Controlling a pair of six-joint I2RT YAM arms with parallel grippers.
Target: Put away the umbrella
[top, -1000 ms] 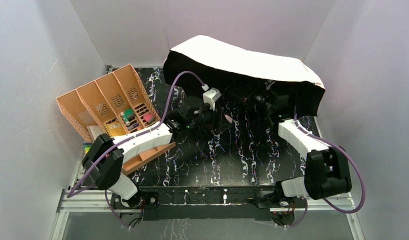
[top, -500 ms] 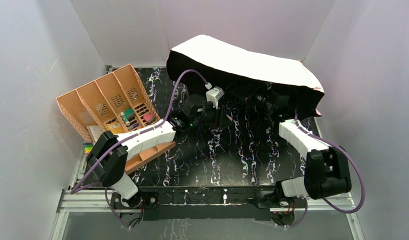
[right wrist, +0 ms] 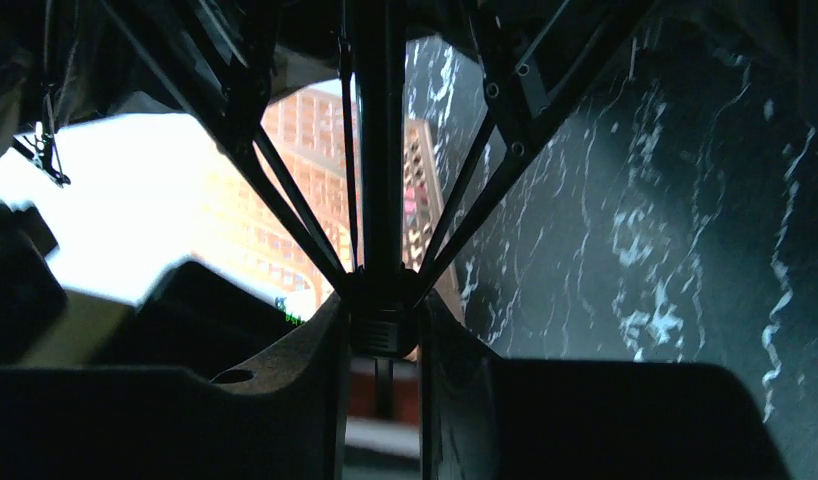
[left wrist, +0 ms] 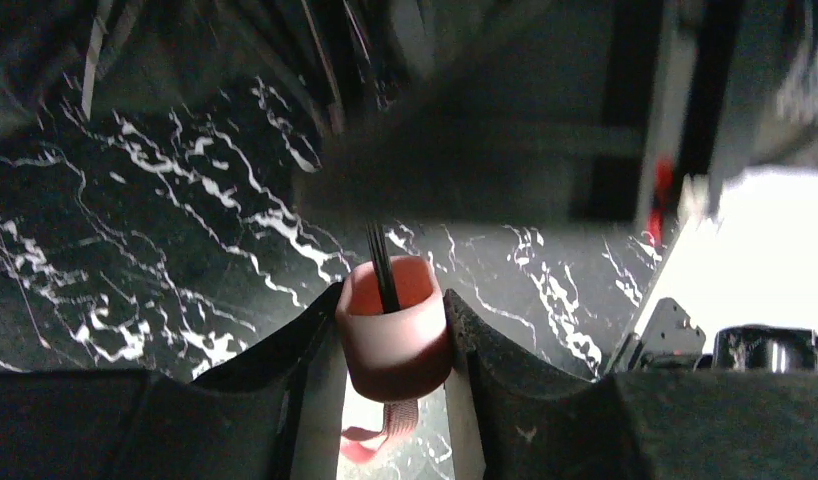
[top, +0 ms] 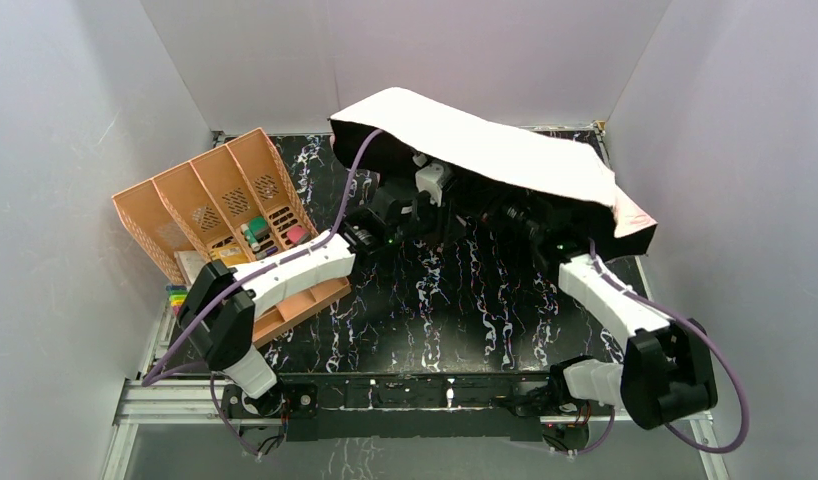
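Observation:
The umbrella (top: 485, 140) stands open over the back of the table, its pale pink outer side up and black underside facing me. My left gripper (top: 415, 215) reaches under its left edge and is shut on the pink handle (left wrist: 390, 325), with the strap (left wrist: 370, 440) hanging below it. My right gripper (top: 520, 215) reaches under the canopy's middle and is shut on the black runner (right wrist: 383, 320) on the shaft, where the thin ribs (right wrist: 285, 200) fan out. The shaft between the two grippers is hidden under the canopy in the top view.
An orange divided organizer (top: 225, 215) with small items lies tilted at the left; it also shows through the ribs in the right wrist view (right wrist: 315, 200). The black marbled table (top: 445, 310) is walled by white panels on three sides.
The canopy has tipped, its right edge lower. My left gripper has pushed further back under it with the handle. My right arm has swung its elbow outward.

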